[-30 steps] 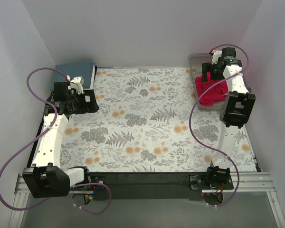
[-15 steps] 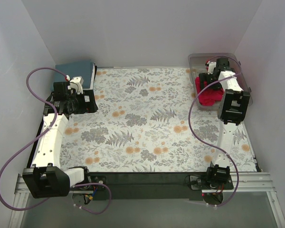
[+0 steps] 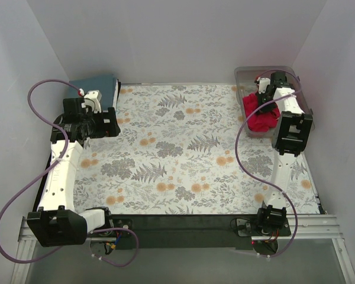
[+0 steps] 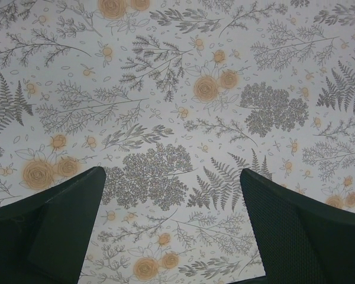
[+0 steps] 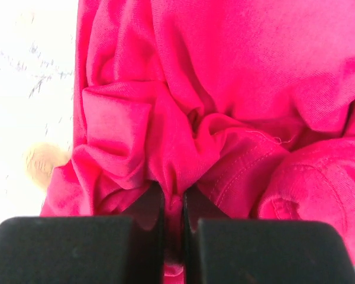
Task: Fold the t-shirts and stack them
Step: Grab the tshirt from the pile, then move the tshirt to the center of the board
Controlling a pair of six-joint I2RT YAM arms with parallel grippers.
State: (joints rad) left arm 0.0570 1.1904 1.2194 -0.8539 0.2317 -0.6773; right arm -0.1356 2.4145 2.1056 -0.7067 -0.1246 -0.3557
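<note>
A crumpled crimson-pink t-shirt [image 3: 261,118] lies in the clear plastic bin [image 3: 247,73] at the back right. My right gripper [image 3: 264,100] reaches down into that bin. In the right wrist view the right gripper [image 5: 173,198] is shut on a pinched fold of the pink t-shirt [image 5: 236,89]. A folded teal-blue t-shirt [image 3: 94,84] rests at the back left corner. My left gripper [image 3: 110,125] hovers just in front of it over the floral cloth. The left gripper [image 4: 171,189] stands open with only the floral print between its fingers [image 4: 296,231].
A floral tablecloth [image 3: 183,154] covers the table between white walls on three sides. The bin's rim and walls surround the right gripper. A purple cable [image 3: 248,151] loops off each arm. The arm bases sit at the near edge.
My right gripper dropped into the bin and closed on a fold of the pink t-shirt. The left arm shifted slightly toward the back left, still open.
</note>
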